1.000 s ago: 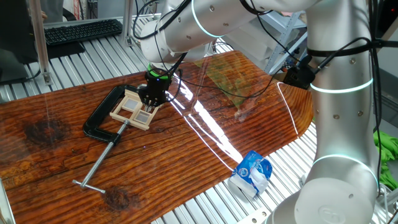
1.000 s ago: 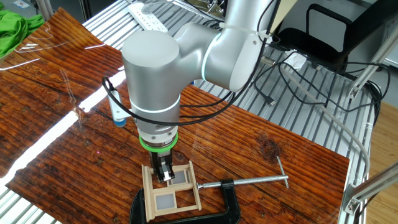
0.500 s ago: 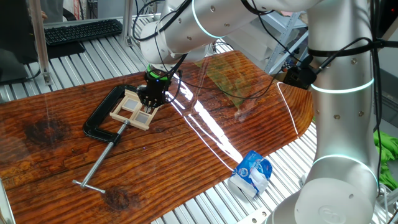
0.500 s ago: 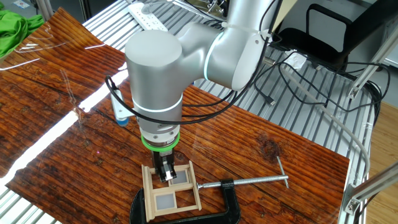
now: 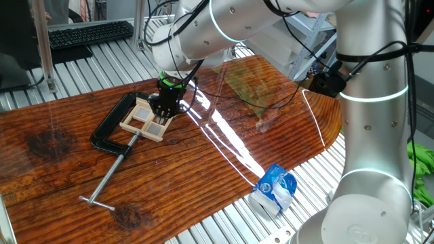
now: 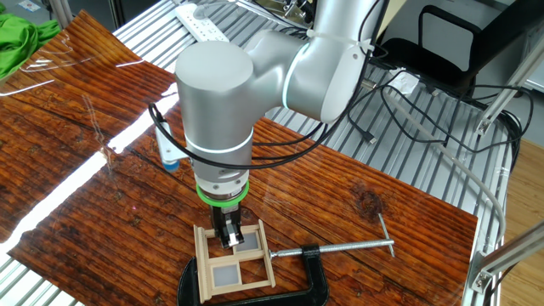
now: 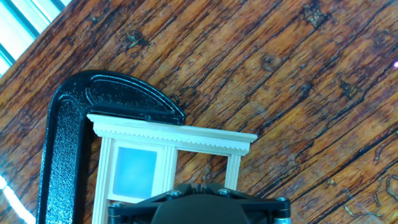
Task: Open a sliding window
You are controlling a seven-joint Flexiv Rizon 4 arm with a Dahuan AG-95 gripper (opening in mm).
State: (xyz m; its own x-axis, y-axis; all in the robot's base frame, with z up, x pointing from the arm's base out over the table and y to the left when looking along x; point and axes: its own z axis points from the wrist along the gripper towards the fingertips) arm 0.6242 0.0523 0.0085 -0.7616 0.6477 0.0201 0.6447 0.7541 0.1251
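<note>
- sliding window (image 5: 145, 118) (image 6: 234, 262) (image 7: 163, 163) lies flat on wooden table (image 5: 203, 163), held in black C-clamp (image 5: 112, 129) (image 6: 255, 293) (image 7: 65, 143)
- gripper (image 5: 165, 108) (image 6: 227, 238) down on window's 12 o'clock half in the other fixed view
- finger spread: closed
- blue-white bag (image 5: 274, 190) at table's 5 o'clock edge

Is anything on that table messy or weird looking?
A crumpled blue and white packet lies at the table's edge, looking squashed and left behind. The little sliding window sits straight in the black clamp under the claw.
</note>
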